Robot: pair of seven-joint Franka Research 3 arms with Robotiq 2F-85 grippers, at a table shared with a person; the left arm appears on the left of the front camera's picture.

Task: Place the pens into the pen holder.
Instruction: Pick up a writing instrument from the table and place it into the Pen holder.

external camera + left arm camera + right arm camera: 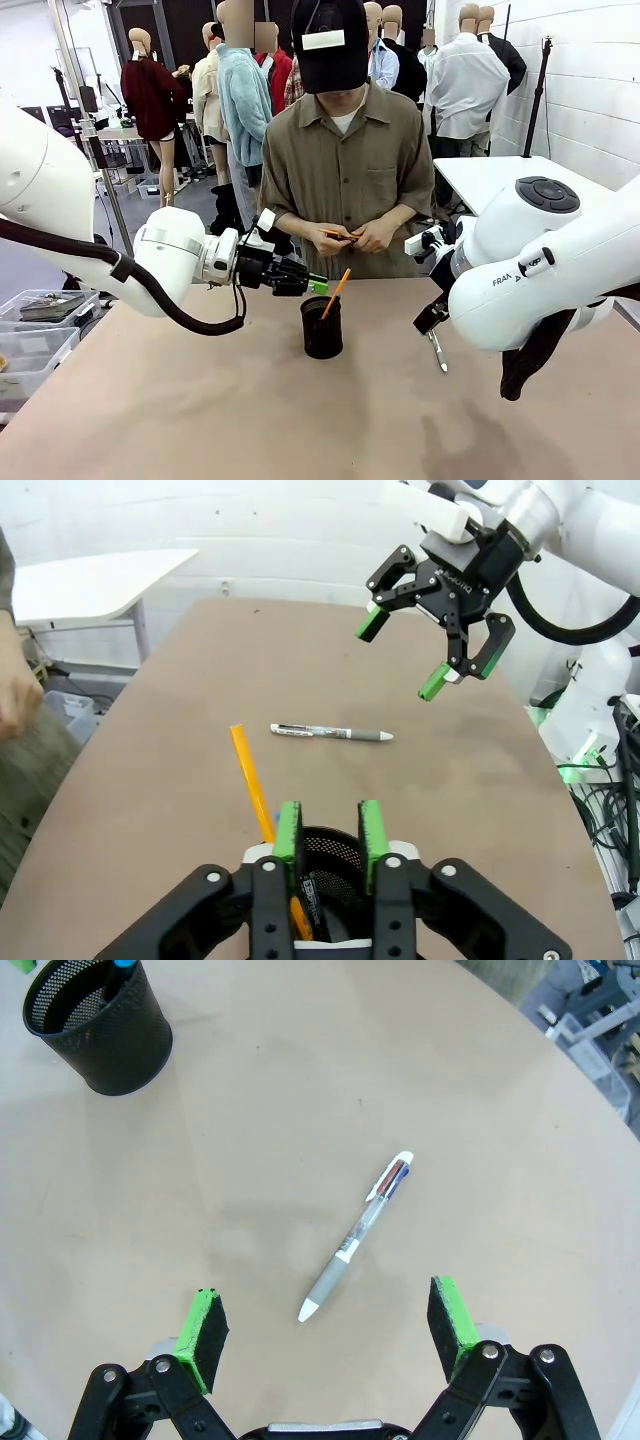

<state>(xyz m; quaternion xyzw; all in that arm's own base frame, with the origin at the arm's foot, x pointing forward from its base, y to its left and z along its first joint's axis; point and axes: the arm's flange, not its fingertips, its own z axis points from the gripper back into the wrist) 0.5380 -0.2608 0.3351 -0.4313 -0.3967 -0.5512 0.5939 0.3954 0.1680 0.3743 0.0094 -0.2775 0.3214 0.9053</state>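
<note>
The black mesh pen holder [322,330] stands mid-table. An orange-yellow pencil [336,293] leans out of it, and a black pen [311,900] stands inside. My left gripper [330,842] hovers right above the holder's rim [335,865], open by a narrow gap with nothing between its fingers. The silver-grey pen [360,1235] lies flat on the table. My right gripper [328,1322] hangs over it, wide open, with one pad on each side of the pen's tip end. The left wrist view has the right gripper [430,630] in the air beyond the pen [330,733].
A person stands at the far edge, hands [350,237] together holding a small orange thing. Clear plastic bins [40,330] sit off the table's left side. A white table [490,175] stands behind on the right. Bare tabletop [250,420] lies in front of the holder.
</note>
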